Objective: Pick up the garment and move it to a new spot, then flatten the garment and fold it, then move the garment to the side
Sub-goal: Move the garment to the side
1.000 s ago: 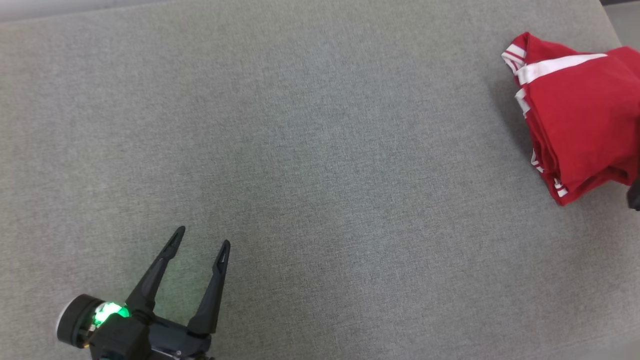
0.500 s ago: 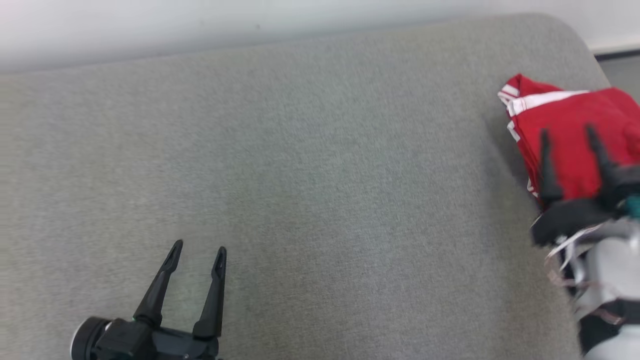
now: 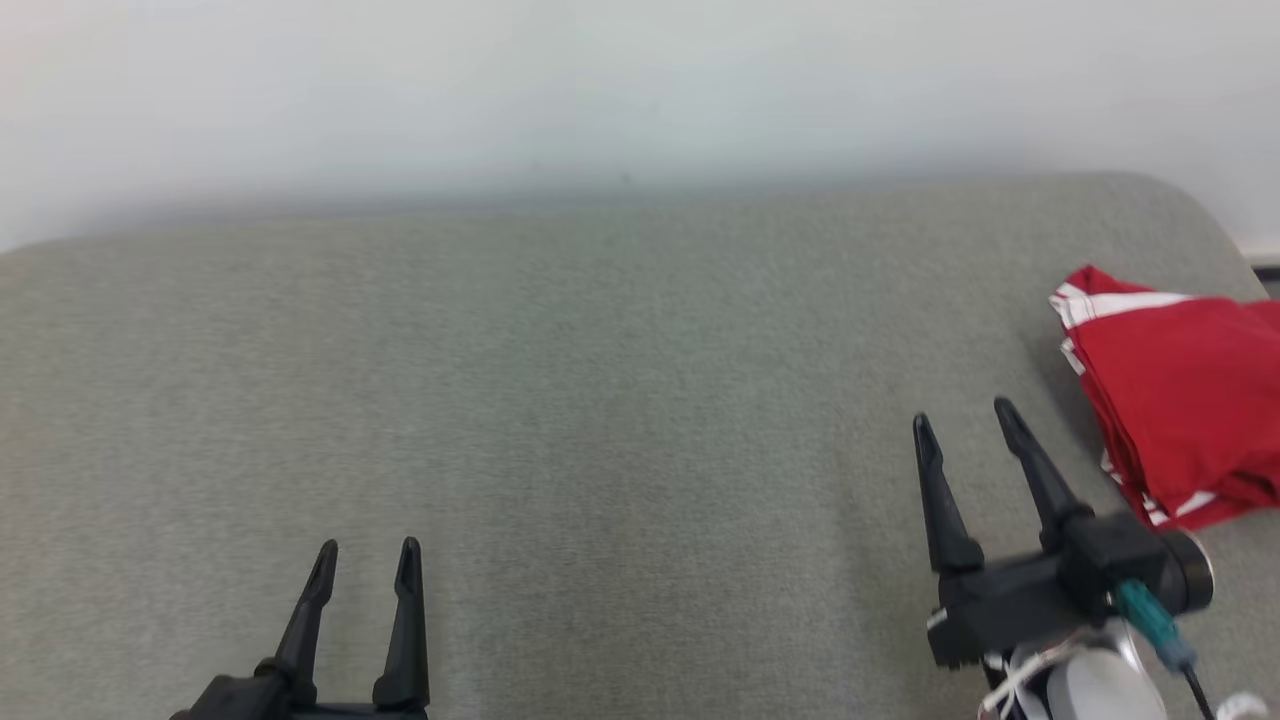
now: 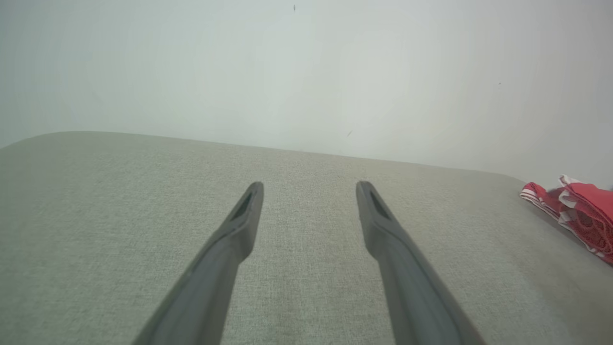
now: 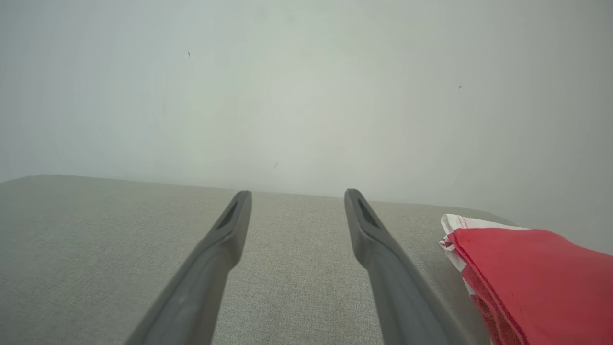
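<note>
Two pincers empty, fingers spread apart: left pincer [image 3: 368, 545] and right pincer [image 3: 962, 412] over grey fabric-covered tabletop [image 3: 600, 380]. Folded red cloth garment with white stripes [image 3: 1185, 400] lies just right of right pincer, not touching, well apart from left pincer.

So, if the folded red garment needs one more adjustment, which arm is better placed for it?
The right, probably. The right gripper stands open just beside the garment, not touching it, at the right side of the gray surface. The left gripper, also open, is far across it.
</note>
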Tool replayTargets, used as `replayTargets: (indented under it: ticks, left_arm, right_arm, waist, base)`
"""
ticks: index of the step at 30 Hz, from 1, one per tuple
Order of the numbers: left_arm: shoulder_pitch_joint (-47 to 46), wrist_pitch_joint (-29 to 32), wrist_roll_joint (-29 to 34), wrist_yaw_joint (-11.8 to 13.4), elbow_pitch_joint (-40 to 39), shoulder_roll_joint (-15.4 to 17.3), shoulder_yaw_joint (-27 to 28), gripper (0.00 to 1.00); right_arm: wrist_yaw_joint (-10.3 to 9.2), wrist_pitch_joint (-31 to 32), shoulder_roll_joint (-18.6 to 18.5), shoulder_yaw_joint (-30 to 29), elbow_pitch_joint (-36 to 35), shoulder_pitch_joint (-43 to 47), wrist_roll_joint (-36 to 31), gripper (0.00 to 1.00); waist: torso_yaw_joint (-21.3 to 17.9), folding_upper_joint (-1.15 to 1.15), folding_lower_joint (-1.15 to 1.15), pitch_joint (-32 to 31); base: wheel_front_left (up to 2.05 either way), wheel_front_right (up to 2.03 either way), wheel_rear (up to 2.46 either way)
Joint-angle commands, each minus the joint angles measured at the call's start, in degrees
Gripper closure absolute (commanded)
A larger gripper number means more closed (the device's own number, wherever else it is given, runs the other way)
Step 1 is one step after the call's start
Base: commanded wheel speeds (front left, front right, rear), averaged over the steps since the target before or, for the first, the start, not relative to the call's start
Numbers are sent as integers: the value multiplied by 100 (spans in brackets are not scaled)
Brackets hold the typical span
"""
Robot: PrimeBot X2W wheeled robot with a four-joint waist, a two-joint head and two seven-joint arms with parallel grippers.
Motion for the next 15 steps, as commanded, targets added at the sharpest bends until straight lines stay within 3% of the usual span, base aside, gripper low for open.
replayTargets:
  ticks: [1,7,15]
  left_arm:
    - [126,-6,38,20,-64,-42,42,0]
    - [385,-6,245,-47,-365,-111,170,0]
    - [595,-7,517,-177,-433,-151,210,0]
  right_arm:
    - [-17,-2,41,3,-175,225,46,0]
    - [-17,-3,182,-150,-956,985,-46,0]
    - [-17,-3,236,-228,-1198,1635,-26,0]
  waist:
    - [302,0,1,-322]
    - [376,0,1,-580]
    - [378,0,1,-775]
  base:
    - [0,0,0]
    - [0,0,0]
    - [0,0,0]
